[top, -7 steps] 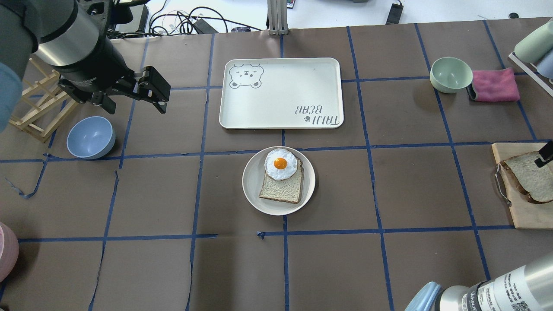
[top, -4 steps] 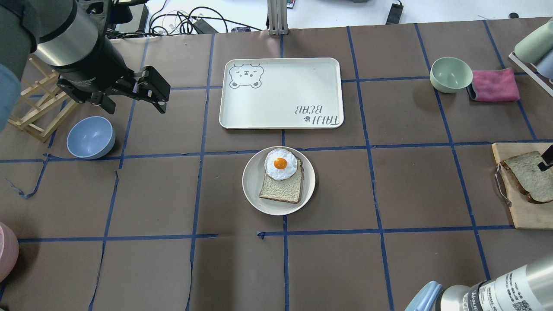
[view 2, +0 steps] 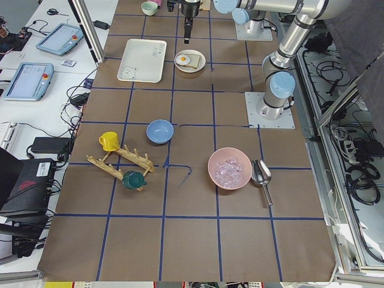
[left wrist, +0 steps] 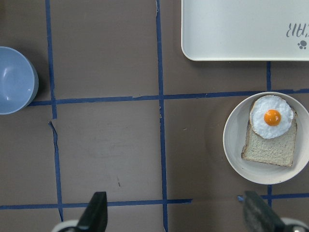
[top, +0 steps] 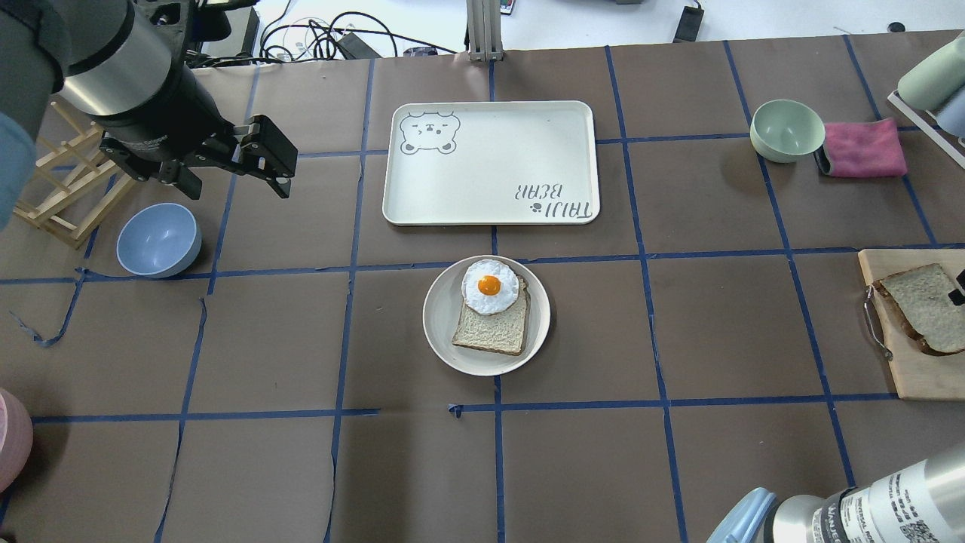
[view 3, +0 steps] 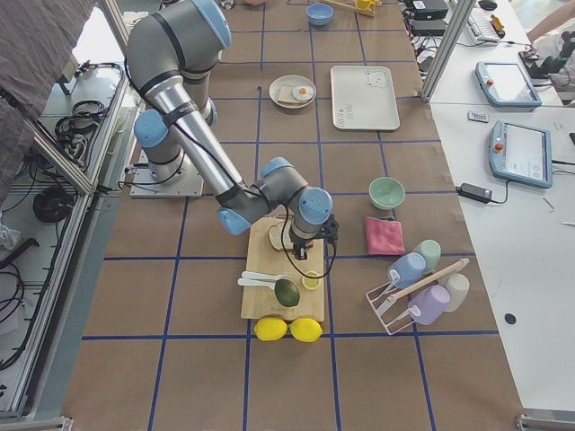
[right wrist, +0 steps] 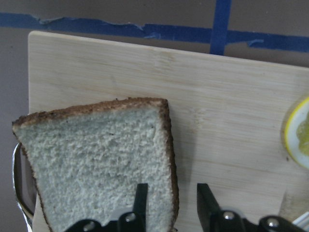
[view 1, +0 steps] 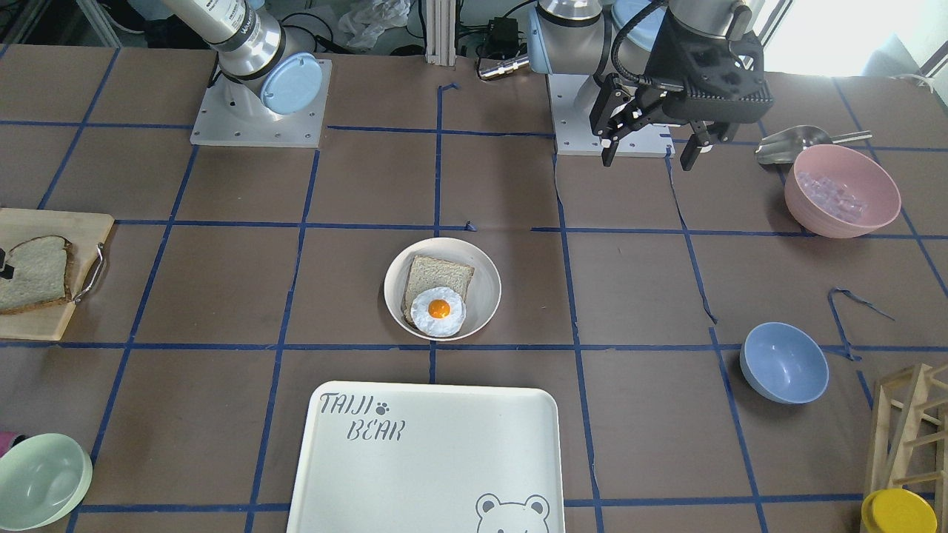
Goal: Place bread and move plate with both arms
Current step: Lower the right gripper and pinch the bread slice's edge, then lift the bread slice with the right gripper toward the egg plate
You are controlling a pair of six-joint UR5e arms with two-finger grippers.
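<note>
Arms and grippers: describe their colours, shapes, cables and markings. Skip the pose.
Left arm and right arm are silver tubes with grey joints and round light blue caps. A white printed label wraps the right arm. Each ends in a black two-finger gripper: the left gripper has a black cable looping above it; the right gripper shows small silver screws.

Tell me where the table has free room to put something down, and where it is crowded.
Bare paper lies between the plate and the blue bowl, and between the plate and the cutting board. The tray holds nothing. Crowded: the cutting board, with the bread and the right arm's fingers over it.
</note>
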